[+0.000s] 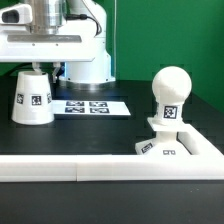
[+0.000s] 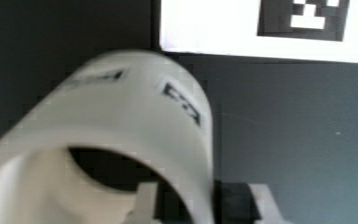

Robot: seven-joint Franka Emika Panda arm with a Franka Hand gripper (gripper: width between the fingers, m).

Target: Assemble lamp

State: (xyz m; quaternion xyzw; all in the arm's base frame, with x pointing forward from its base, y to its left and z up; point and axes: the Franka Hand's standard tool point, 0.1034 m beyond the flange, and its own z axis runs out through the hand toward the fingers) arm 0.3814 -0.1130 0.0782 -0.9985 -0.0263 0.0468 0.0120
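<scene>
Fingers (image 2: pixel 190 200) are closing on the shade (image 2: pixel 114 140) at its rim

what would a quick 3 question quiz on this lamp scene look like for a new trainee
1. True or false: the bulb stands on the base.
2. Multiple choice: in the exterior view, which thing does the gripper hang directly over? A) the shade B) the bulb C) the marker board
3. Fill in: the shade stands on the table with its ____ end up.

Key: 1 true; 2 A; 3 narrow
</scene>
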